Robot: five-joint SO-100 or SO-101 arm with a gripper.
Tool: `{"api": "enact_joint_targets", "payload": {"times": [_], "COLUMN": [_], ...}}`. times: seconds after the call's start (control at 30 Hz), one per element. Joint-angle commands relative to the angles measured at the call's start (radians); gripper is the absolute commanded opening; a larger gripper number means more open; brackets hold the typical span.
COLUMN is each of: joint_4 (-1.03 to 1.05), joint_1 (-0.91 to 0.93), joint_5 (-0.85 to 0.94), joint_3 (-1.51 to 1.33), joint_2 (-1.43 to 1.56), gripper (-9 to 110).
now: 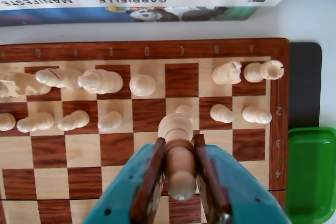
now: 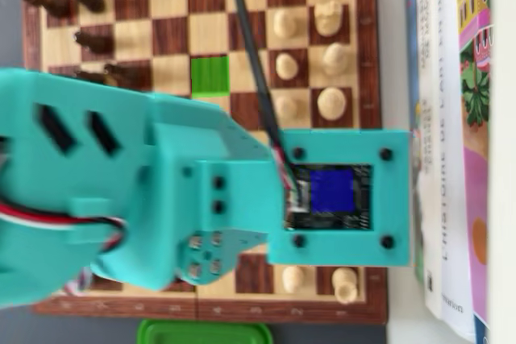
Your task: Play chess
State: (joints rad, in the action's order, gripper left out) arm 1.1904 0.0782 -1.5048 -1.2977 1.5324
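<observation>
Teal gripper (image 1: 181,169) enters wrist view from bottom centre, jaws clamped on white piece (image 1: 177,153); arm (image 2: 153,199) fills lower left of overhead view.

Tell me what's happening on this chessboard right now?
A teal robot arm is playing chess. In the wrist view its claw is shut on a white chess piece, over the chessboard near the white side. Most of the other white pieces sit in their two rows; in the overhead view dark pieces stand at the far side, and one square is lit green. A green tray sits beside the board.
</observation>
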Motion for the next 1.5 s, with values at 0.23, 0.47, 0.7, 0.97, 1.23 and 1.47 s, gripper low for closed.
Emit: {"api": "enact_joint_targets", "payload": {"times": [0.23, 0.47, 0.7, 0.97, 1.23, 1.47], "joint_4": [-0.067, -0.067, -0.067, -0.066, -0.067, -0.067], "joint_1": [-0.153, -0.259, -0.311, -0.331, -0.342, -0.339], "joint_5": [-0.1, -0.132, -0.161, -0.161, -0.161, -0.161], "joint_3": [-0.38, -0.506, -0.5, -0.463, -0.417, -0.416], "joint_2": [0.347, 0.388, 0.307, 0.187, 0.101, 0.084], "gripper": [5, 5, 5, 5, 5, 5]}}
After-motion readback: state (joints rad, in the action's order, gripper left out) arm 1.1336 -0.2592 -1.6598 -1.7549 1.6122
